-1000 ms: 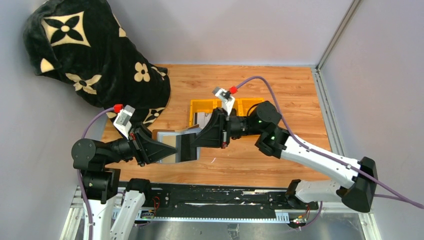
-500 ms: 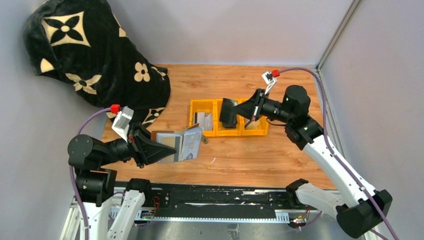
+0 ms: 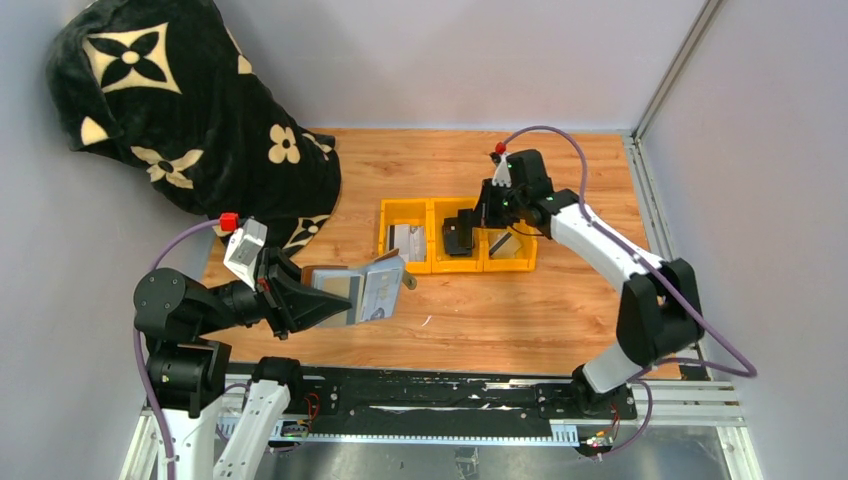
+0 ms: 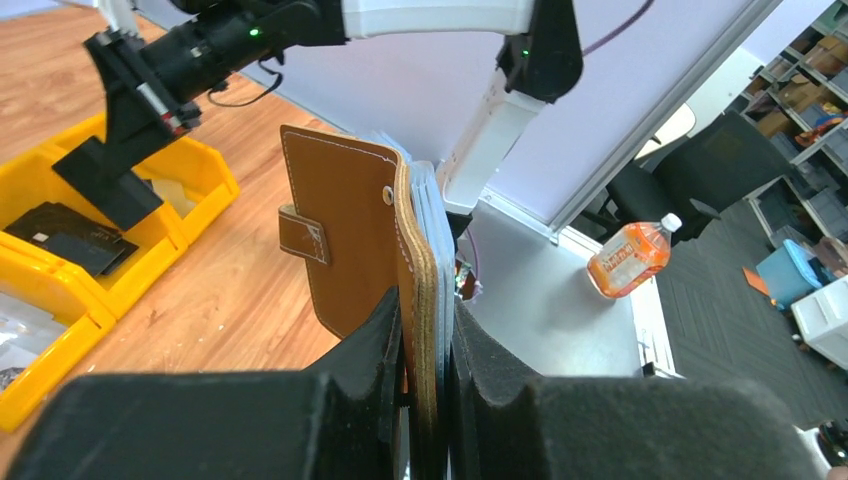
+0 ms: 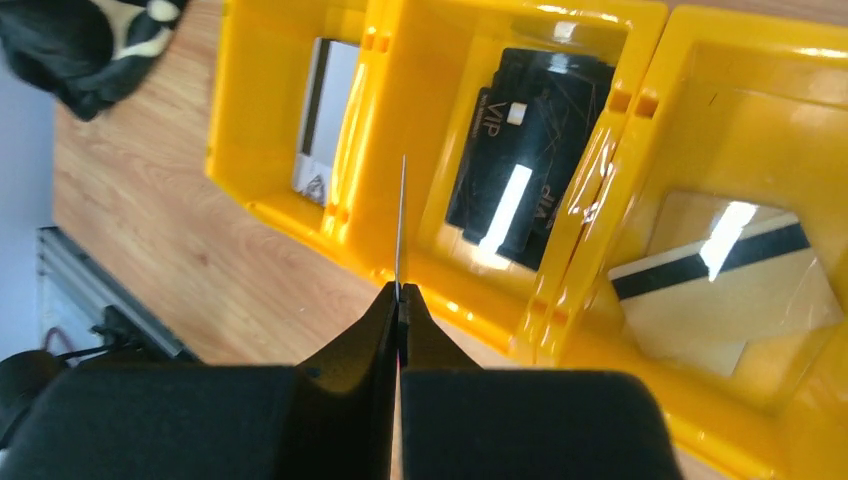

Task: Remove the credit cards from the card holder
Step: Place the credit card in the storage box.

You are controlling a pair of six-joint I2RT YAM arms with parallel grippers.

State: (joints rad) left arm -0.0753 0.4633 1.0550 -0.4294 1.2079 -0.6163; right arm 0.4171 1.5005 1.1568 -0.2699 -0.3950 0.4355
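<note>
My left gripper is shut on the brown leather card holder and holds it open above the table's front left. In the left wrist view the holder stands on edge between my gripper's pads, its snap tab hanging left. My right gripper hovers over the yellow three-compartment tray, shut on a credit card seen edge-on as a thin line over the divider between the left and middle compartments. The right gripper pinches the card's upper end.
The tray holds a pale card on the left, black VIP cards in the middle and a gold card with a black stripe on the right. A black flowered blanket covers the back left corner.
My right gripper has drawn a card away from the holder and swung back right to above the tray, now pointing down. The left gripper still holds the holder, barely moved.
</note>
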